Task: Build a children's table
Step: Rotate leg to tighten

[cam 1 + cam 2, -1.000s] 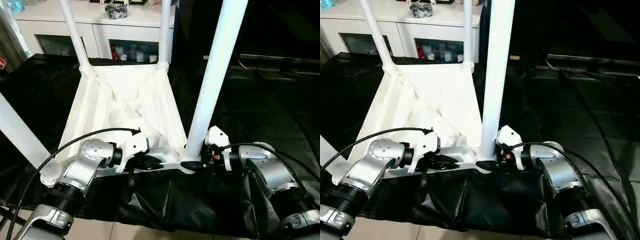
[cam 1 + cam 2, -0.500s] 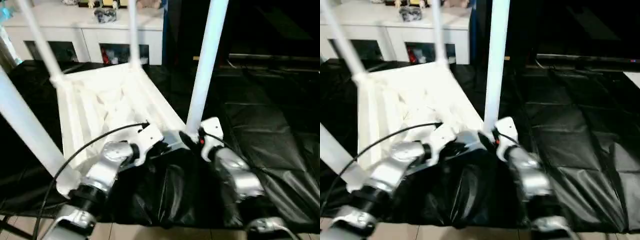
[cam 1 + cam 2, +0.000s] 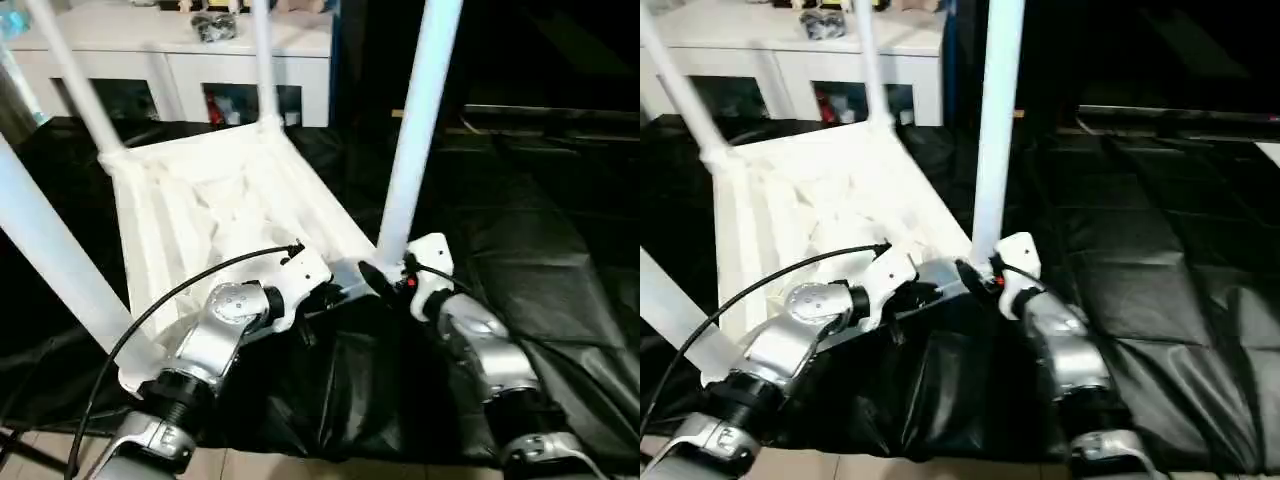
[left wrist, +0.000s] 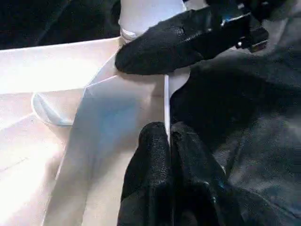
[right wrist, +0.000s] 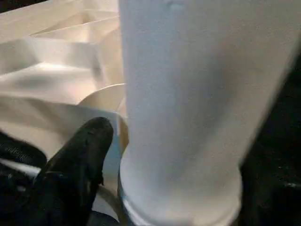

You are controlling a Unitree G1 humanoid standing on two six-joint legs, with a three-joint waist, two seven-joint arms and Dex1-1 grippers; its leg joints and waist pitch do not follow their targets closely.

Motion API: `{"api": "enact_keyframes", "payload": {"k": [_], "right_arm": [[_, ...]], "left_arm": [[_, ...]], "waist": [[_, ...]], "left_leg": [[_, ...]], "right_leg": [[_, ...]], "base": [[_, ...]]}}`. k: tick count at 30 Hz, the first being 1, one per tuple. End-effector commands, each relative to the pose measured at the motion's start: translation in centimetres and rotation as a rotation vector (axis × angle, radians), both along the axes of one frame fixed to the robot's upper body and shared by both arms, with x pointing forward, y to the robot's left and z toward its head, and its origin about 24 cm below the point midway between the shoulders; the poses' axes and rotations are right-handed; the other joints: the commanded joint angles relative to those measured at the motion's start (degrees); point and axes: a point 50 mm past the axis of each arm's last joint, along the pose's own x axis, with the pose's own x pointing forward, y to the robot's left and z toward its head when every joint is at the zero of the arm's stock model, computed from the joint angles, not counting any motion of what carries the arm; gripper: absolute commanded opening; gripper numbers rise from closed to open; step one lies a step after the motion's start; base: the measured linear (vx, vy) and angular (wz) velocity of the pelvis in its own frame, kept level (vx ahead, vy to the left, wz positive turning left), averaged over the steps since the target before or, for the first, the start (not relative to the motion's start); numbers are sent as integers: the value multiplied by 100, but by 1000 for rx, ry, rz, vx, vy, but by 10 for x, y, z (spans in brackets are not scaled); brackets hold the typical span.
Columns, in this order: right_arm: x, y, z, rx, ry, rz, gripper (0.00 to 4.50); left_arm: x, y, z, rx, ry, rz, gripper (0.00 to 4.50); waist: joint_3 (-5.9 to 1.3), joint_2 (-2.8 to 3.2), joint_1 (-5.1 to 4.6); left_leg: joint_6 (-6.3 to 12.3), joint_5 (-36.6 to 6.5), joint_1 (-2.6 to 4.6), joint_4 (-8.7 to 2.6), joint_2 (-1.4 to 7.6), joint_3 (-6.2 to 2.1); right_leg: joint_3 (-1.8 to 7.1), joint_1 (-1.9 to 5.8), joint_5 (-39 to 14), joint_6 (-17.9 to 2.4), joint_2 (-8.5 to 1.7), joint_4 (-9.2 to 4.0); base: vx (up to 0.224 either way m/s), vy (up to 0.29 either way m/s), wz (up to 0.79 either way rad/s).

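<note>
Legs: four legs (image 3: 415,130) stand in the inverted tabletop (image 3: 215,215), centre frame.
Left gripper (image 4: 168,136): pinched on tabletop rim.
Right gripper (image 3: 385,281): apparently clasping near leg's base.
Remaining: probably turning upright.

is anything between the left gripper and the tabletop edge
No, nothing visible. The left gripper is already clamped on the tabletop's thin near rim, fingers on either side, with the right gripper's finger resting just beyond by the near right leg.
</note>
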Motion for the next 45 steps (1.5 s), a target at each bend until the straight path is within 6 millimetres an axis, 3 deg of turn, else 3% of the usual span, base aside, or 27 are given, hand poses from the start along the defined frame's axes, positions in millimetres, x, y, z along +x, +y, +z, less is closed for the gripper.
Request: {"api": "enact_keyframes", "payload": {"k": [1,9,16,21,29,33,36,38,40,42,45], "right_arm": [[-6,5,1,-5,11,109,407],[-20,-17,9,-66,64,389,421],[-25,-25,16,-83,96,506,346],[-30,-26,16,-100,126,573,302],[-33,-22,14,-90,139,587,272],[-29,-15,7,-60,135,479,272],[-17,-1,-6,-42,118,235,272],[-15,4,-9,-35,118,175,272],[-9,17,-15,-16,122,25,272],[-5,30,-16,-2,115,-50,272],[0,54,-12,17,88,-104,272]], "left_arm": [[-5,-10,7,-82,-22,-76,0],[-6,7,7,-42,8,-160,0],[-12,16,7,-19,62,-260,0],[-15,25,7,9,89,-314,0],[-12,30,8,30,72,-296,0],[-6,25,7,26,39,-220,0],[7,12,10,-9,-22,-61,0],[10,8,10,-22,-29,-31,0],[13,-4,11,-35,-34,17,0],[16,-14,10,-43,-36,62,0],[18,-29,10,-58,-37,127,0]], "waist": [[-292,-62,-9],[-286,-75,30],[-298,-89,68],[-293,-88,106],[-302,-108,102],[-279,-117,89],[-252,-109,55],[-253,-129,9],[-243,-122,-56],[-245,-113,-95],[-253,-102,-114]], "left_leg": [[472,-1376,-64,-313,-102,163],[500,-1438,-74,-315,-89,152],[541,-1207,-75,-299,-82,155],[518,-1184,-69,-300,-75,159],[478,-1113,-73,-295,-77,156],[427,-1223,-73,-311,-84,158],[220,-1487,-57,-341,-98,142],[102,-1629,-75,-359,-116,114],[84,-1800,-53,-350,-131,112],[38,-1763,-93,-370,-139,89],[84,-1802,-59,-351,-145,104]], "right_leg": [[90,367,-1368,-1132,-57,-419],[84,379,-1581,-1067,-66,-426],[81,392,-1268,-1210,-68,-379],[81,395,-1292,-1205,-70,-367],[85,403,-1238,-1189,-73,-355],[84,385,-1499,-1108,-73,-392],[77,347,-2166,-863,-81,-455],[56,368,-2521,-680,-83,-480],[59,310,-2844,-524,-80,-534],[44,334,-2906,-454,-83,-536],[52,298,-2745,-515,-63,-544]], "base": [[0,0,0],[0,0,0],[0,0,0],[0,0,0],[0,0,0],[0,0,0],[0,0,0],[0,0,0],[0,0,0],[0,0,0],[0,0,0]]}}
